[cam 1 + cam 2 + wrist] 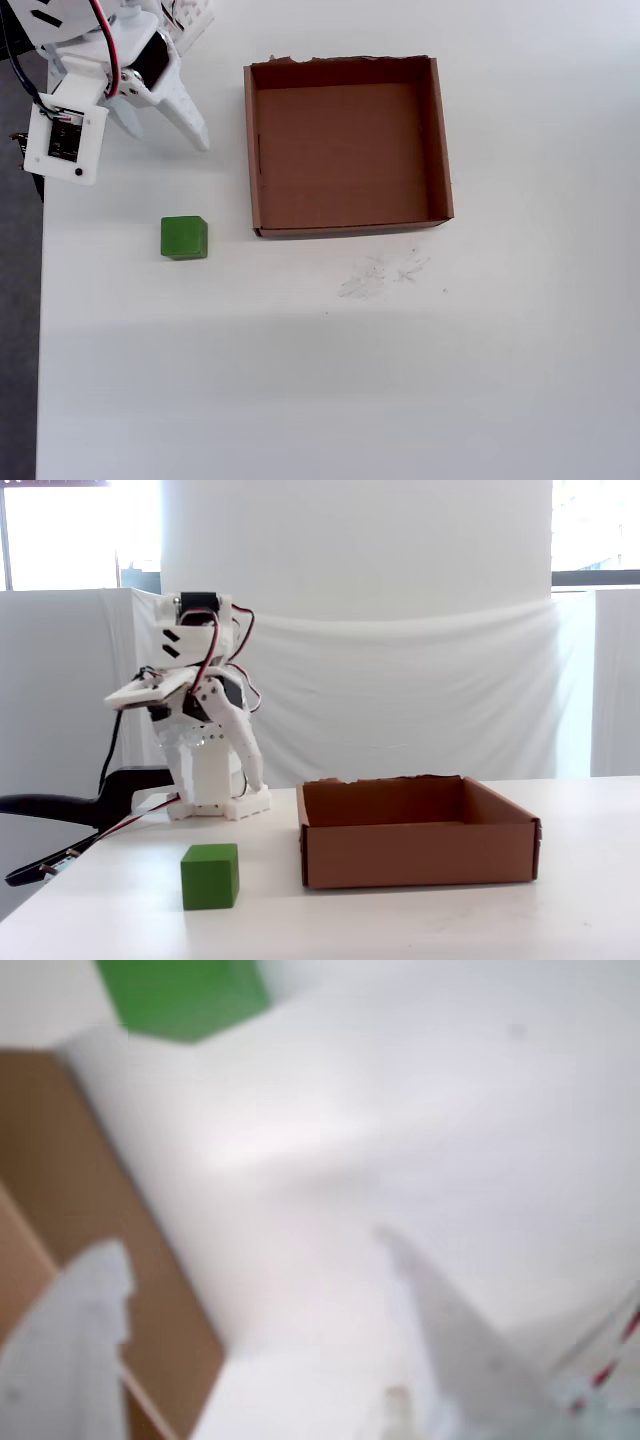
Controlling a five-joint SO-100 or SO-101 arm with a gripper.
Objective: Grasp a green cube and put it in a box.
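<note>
The green cube [184, 237] sits on the white table, left of the box's near-left corner in the overhead view. It also shows in the fixed view [210, 876] and, blurred, at the top of the wrist view [185, 995]. The brown cardboard box [345, 150] is empty, with a ragged far edge; it also shows in the fixed view [420, 855] and at the left of the wrist view [60, 1160]. My gripper [168, 135] is open and empty, raised near the arm's base, above and apart from the cube. It also shows in the fixed view [250, 775] and the wrist view [250, 1245].
The arm's white base [215, 790] stands at the table's back left, with cables [60, 860] trailing off the left edge. Faint pencil scribbles [380, 272] mark the table in front of the box. A white cloth backdrop [400, 680] hangs behind the table.
</note>
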